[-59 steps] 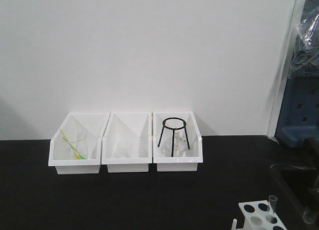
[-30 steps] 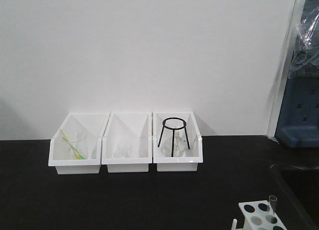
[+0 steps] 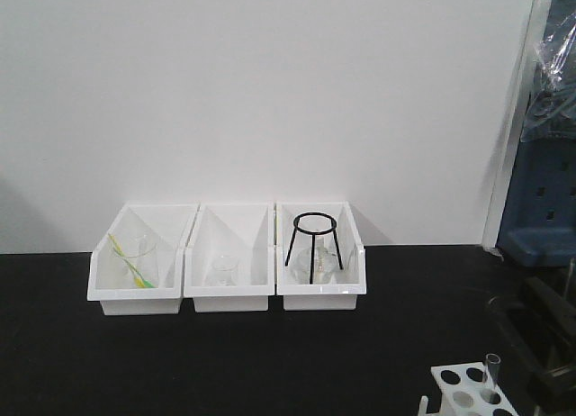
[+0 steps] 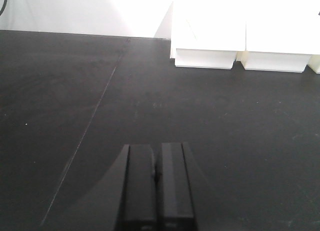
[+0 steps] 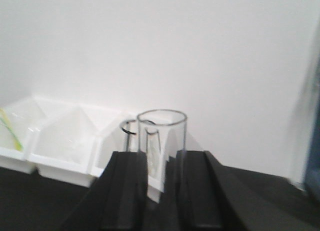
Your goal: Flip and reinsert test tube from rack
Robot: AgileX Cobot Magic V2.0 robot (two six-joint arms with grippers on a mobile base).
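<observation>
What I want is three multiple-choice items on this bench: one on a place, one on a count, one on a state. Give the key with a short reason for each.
1. Where does the test tube in the front view stand?
A. In a hole of the white rack
B. In the middle bin
C. Flat on the black table

2. How many white bins stand in the row?
A. Two
B. Three
C. Four

3. How does the left gripper stand?
A. Wide open
B. Shut on a beaker
C. Shut, holding nothing

Key:
1 A: the tube rises upright out of a hole in the rack's top plate.
2 B: three bins sit side by side.
3 C: in the left wrist view its fingers meet with nothing between them.
</observation>
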